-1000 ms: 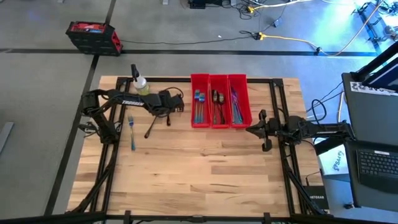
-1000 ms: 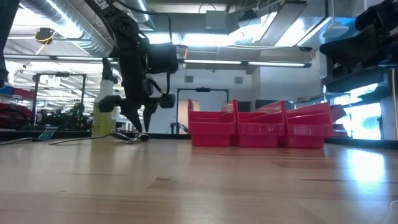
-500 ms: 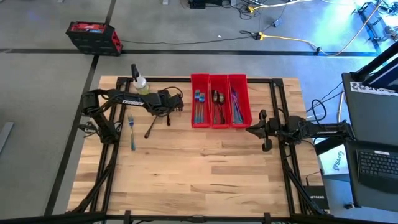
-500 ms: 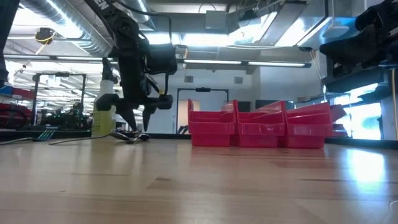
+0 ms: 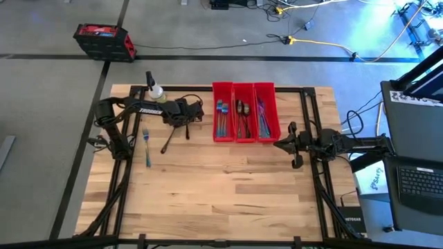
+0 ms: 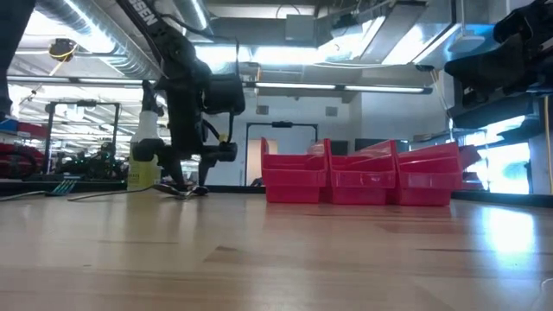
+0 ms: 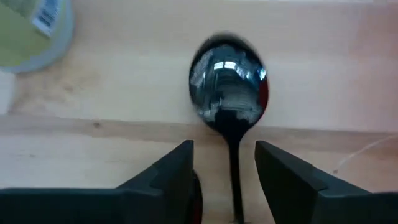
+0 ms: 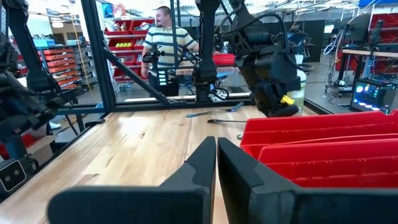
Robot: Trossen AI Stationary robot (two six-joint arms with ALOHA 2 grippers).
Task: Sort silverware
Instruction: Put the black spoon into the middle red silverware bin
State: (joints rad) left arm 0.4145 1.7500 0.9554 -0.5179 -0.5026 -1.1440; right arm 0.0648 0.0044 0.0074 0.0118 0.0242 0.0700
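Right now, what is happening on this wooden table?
The left gripper is over a dark shiny metal spoon lying on the table, its open fingers either side of the handle, beside the spray bottle of yellowish liquid. The right gripper waits shut near three long red plastic bins already holding silverware. A blue fork lies loose.

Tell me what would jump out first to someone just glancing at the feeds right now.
The three red bins, side by side at the table's far edge, already hold silverware. To their left, the left gripper is open astride the handle of a dark spoon lying on the wood, with a blue fork and the spray bottle nearby. The right gripper waits shut near the bins' right side.
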